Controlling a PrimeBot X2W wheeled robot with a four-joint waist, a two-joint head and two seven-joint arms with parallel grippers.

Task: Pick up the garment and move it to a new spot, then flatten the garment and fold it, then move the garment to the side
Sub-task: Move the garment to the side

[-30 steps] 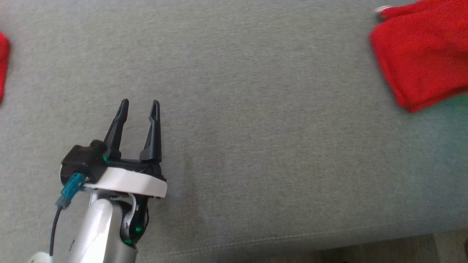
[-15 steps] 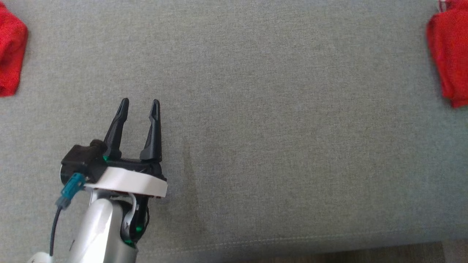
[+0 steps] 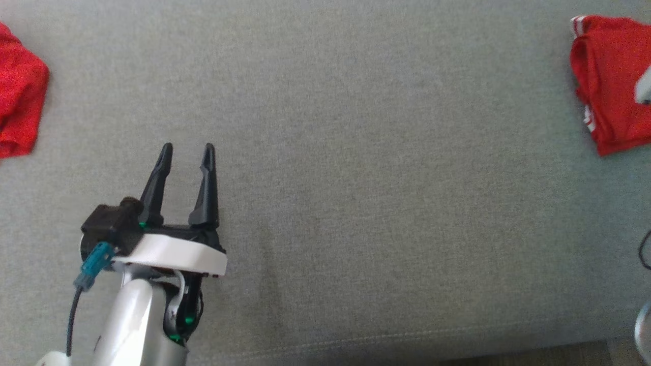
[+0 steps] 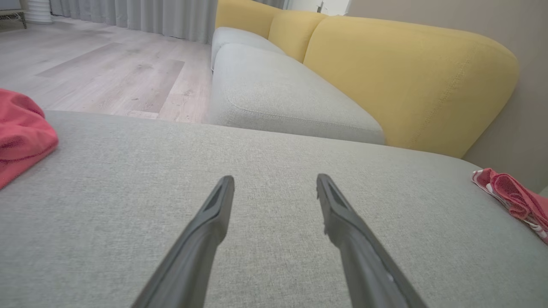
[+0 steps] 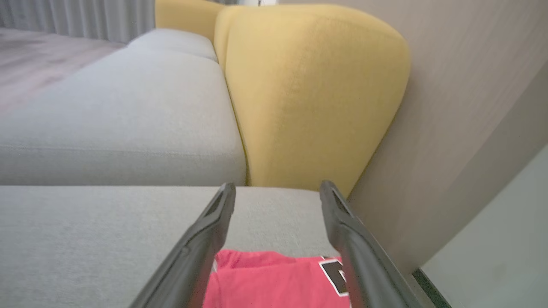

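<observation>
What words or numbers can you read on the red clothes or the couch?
None can be read.
The red garment has a black-and-white patch that may hold a letter or number, but the right end effector hides part of it.
The grey sofa seat bears no writing.

right gripper [image 5: 277, 188]: fingers spread wide | red garment [image 5: 274, 282]: down on the grey cushion [image 5: 85, 231], showing low between the fingers, black-and-white patch [image 5: 332, 272] by the right finger | beyond: yellow backrest [image 5: 312, 98], beige wall [image 5: 471, 85] alongside
</observation>
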